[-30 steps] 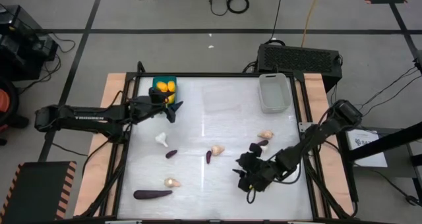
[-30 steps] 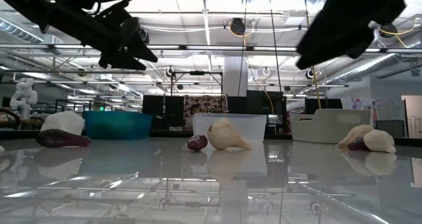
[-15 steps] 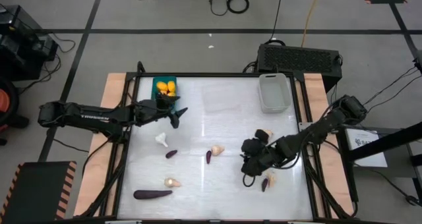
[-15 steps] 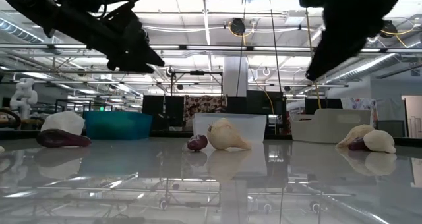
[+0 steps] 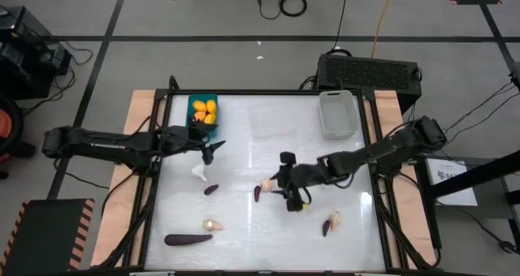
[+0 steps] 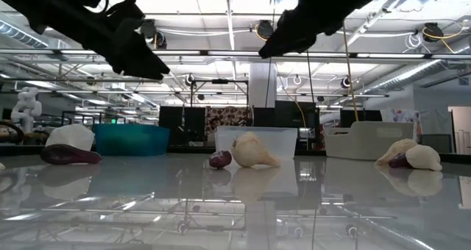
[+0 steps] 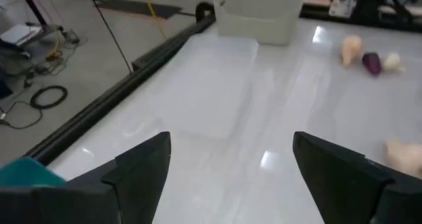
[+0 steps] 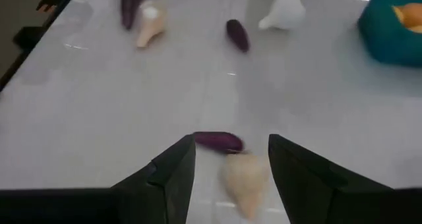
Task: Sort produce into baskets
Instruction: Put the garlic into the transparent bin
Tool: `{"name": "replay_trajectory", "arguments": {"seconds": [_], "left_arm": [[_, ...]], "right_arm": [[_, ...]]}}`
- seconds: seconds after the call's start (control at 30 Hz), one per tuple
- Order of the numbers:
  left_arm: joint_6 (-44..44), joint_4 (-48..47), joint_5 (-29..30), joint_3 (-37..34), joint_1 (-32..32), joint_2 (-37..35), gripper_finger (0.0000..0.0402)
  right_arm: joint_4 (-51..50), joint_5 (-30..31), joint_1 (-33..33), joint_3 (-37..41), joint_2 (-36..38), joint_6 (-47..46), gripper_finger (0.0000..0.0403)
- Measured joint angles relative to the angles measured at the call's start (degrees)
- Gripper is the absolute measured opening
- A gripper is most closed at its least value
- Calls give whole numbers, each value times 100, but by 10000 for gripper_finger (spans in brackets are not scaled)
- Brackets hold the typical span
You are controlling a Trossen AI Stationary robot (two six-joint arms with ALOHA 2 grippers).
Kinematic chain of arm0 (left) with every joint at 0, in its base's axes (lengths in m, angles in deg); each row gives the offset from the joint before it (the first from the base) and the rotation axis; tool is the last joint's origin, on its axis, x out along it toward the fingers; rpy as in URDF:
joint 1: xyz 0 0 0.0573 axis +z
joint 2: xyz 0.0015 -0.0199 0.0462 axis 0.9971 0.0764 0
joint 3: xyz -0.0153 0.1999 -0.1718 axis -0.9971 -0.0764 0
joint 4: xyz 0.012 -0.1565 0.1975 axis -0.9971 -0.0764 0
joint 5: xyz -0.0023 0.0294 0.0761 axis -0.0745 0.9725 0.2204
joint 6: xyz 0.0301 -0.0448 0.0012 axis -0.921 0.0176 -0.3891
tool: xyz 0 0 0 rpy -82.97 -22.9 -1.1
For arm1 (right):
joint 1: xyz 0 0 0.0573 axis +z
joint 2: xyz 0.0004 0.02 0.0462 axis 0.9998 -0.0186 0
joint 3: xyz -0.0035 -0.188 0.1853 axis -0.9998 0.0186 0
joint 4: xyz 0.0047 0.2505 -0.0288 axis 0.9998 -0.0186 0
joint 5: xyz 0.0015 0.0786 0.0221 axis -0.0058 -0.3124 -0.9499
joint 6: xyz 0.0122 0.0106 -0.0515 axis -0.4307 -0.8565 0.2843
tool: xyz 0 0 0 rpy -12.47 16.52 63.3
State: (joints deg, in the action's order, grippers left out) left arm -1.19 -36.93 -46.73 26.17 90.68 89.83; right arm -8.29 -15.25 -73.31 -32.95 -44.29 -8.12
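Left gripper [image 5: 213,149] hovers just beside the teal plastic bin [image 5: 195,105] of yellow-orange ovals [image 5: 205,108], fingers spread, empty. Right gripper [image 5: 286,191] at mid-surface, fingers parted and empty, over a pale cream bulb [image 5: 266,183] and small dark purple piece [image 5: 257,193]. Translucent white-grey bin [image 5: 337,114] at the glossy white surface's [image 5: 244,227] far right.

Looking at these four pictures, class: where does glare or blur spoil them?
Low view: the table mirrors the ceiling lights. Left wrist view: bright glare patches on the table; whole picture soft. Right wrist view: the cream bulb and purple piece look blurred.
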Motion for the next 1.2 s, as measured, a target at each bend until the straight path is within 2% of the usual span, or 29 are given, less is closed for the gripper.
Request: {"name": "replay_trajectory", "arguments": {"seconds": [0.17,0.27,0.47,0.67,0.77,0.87,1.07,1.2], "left_arm": [[5,-555,-5,-2,-271,-600,325],[-17,-364,-107,-4,-569,-958,325],[-574,904,-62,-2,-984,-1323,325],[-1081,2188,50,-2,-1078,-956,325],[-1250,2865,53,-2,-1078,-620,325],[-1248,3024,57,-2,-1078,-293,325],[-1063,2273,140,-7,-1080,-87,325],[-729,1718,645,-7,-1082,-86,325]], "right_arm": [[66,-325,-395,4,-222,298,200],[313,-693,-562,-3,-521,397,226],[613,-1073,-798,0,-1140,651,285],[788,-1590,-987,0,-1636,716,309],[1054,-1770,-1054,-1,-1858,776,310],[1225,-1863,-1135,-4,-2056,757,308],[1341,-1844,-1278,-7,-2285,558,282],[1410,-1875,-1401,-7,-2313,560,243]]}}
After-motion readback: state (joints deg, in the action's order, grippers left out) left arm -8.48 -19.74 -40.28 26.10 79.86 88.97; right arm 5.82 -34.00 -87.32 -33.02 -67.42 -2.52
